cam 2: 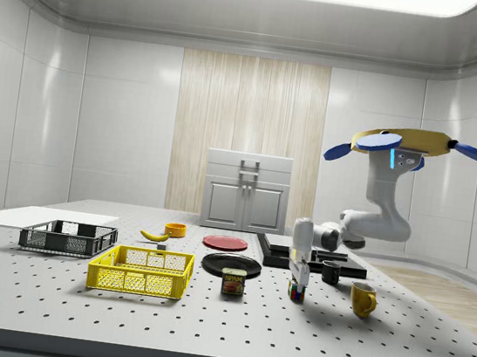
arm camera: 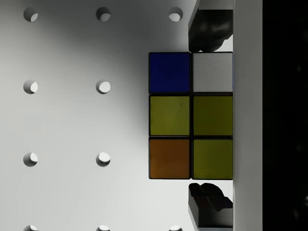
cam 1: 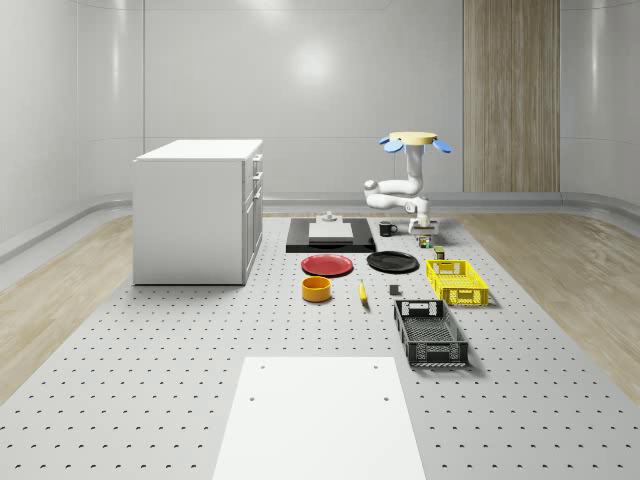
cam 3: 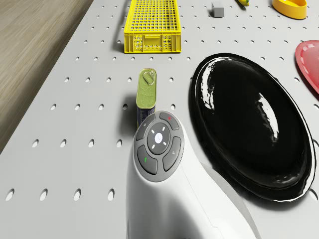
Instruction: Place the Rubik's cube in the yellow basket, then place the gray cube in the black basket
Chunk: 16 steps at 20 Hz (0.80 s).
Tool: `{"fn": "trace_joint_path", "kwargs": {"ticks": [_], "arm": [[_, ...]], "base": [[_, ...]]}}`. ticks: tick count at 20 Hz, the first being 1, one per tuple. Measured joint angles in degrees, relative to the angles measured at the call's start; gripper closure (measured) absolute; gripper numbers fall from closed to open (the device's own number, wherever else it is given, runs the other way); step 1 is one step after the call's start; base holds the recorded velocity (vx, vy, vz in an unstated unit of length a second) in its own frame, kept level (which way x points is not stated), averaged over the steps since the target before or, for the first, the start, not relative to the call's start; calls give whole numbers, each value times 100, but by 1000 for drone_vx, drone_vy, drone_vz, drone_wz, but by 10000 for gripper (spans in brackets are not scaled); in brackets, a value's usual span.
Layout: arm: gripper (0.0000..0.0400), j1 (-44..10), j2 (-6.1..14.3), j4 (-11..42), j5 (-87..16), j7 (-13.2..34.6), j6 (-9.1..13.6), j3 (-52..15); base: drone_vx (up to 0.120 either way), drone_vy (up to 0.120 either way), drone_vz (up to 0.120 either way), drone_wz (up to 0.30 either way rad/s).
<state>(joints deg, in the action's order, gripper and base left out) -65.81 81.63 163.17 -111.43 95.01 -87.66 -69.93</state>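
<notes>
The Rubik's cube [arm camera: 190, 115] sits between my gripper's [arm camera: 209, 115] two dark fingertips [arm camera: 209, 36], which press against its opposite sides. In the side view the gripper [cam 2: 298, 281] points straight down on the cube [cam 2: 296, 293], which is at table level. The drone [cam 2: 405, 146] hovers above the table's far right corner [cam 1: 410, 140], arm bent down to the cube [cam 1: 425, 240]. The yellow basket [cam 1: 457, 281] stands in front of it, with the black basket [cam 1: 430, 333] nearer the camera. The small gray cube [cam 1: 394, 291] lies left of the yellow basket.
A tin can [cam 2: 233, 282] stands between the cube and the yellow basket [cam 2: 141, 271]. A black plate [cam 3: 249, 124], red plate [cam 1: 327, 265], orange bowl [cam 1: 316, 289], banana [cam 1: 362, 292], black mug [cam 2: 330, 272] and yellow mug [cam 2: 362, 299] lie around. A white cabinet [cam 1: 195, 210] stands at the left.
</notes>
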Motion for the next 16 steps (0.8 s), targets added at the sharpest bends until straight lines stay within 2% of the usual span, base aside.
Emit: {"fn": "trace_joint_path", "kwargs": {"ticks": [12, 16], "arm": [[0, -45, 78, -65, -157, 7, -149, 186], [47, -54, 93, -72, -169, 11, -172, 203]], "base": [[0, 0, 0, 0], [0, 0, 0, 0]]}}
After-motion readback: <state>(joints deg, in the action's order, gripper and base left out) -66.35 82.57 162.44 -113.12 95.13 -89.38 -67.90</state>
